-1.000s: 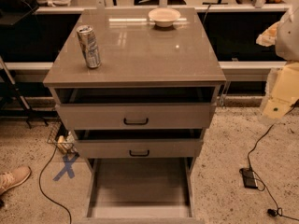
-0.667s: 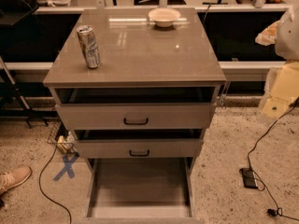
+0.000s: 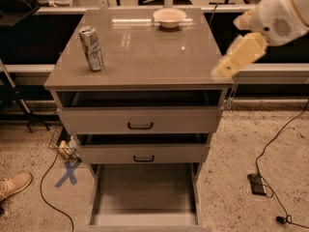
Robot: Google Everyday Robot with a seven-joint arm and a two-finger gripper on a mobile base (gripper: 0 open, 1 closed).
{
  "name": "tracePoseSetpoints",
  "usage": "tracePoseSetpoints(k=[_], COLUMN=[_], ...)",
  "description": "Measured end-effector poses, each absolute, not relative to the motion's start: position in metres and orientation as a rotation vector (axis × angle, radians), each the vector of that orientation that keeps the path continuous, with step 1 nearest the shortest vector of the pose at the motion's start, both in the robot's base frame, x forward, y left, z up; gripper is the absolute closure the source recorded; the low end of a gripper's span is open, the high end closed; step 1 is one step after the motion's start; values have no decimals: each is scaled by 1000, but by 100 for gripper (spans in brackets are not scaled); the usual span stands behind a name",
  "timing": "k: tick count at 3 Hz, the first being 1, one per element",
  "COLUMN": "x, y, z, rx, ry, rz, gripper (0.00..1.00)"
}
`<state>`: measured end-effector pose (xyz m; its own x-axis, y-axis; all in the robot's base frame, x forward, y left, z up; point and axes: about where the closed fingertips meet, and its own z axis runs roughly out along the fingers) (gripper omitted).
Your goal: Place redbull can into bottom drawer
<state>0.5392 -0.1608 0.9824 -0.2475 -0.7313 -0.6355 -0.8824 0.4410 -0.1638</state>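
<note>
The redbull can (image 3: 91,48) stands upright on the left side of the grey cabinet top (image 3: 145,57). The bottom drawer (image 3: 145,190) is pulled out wide, and its flat grey floor shows nothing in it. My gripper (image 3: 232,61) hangs from the white arm at the upper right, over the cabinet top's right edge, blurred by motion. It is far to the right of the can and holds nothing that I can see.
A shallow cream bowl (image 3: 169,17) sits at the back middle of the top. The two upper drawers (image 3: 140,120) are slightly ajar. Cables and a black box (image 3: 257,183) lie on the floor at the right. A shoe (image 3: 13,185) and blue tape cross (image 3: 67,172) are at the left.
The arm and gripper have swung left, from beside the cabinet's right side to over its right edge. The can and drawers have not moved.
</note>
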Motion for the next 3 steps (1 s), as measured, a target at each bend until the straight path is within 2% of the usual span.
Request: tracePoseSetpoints(k=[1, 3], x=[574, 576], y=[-108, -88], z=[1005, 995], rx=[-1258, -1227], ry=[1870, 1847], rz=[520, 613], gripper=[0, 0])
